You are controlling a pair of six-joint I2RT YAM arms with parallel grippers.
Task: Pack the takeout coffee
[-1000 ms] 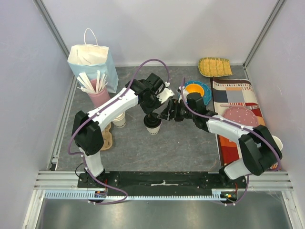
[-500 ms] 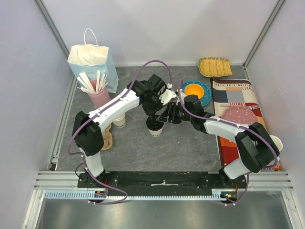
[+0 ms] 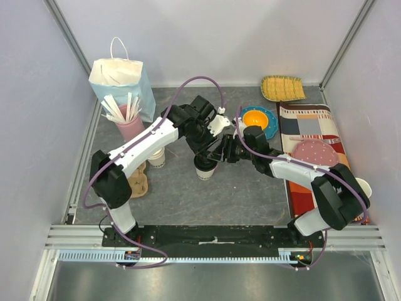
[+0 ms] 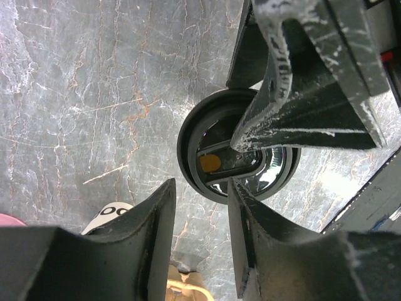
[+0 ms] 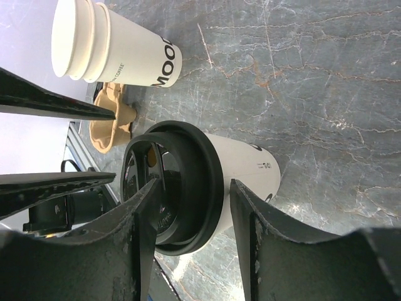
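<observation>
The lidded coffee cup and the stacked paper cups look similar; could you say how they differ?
The coffee cup wears a black lid; the stacked paper cups are open. The coffee cup is single; the stacked paper cups are nested. Both are white paper and upright.

Takeout coffee (image 3: 204,168) on table (image 3: 188,200), stacked cups (image 3: 156,157) left, bag (image 3: 122,78) behind them

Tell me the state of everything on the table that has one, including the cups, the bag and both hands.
Coffee cup: upright, black lid on.
Stacked cups: upright, no lids.
Paper bag: standing, top open.
Pink cup: upright, holding white sticks.
Left hand: slightly open, empty, above the lid.
Right hand: fingers either side of the lid; grip unclear.
</observation>
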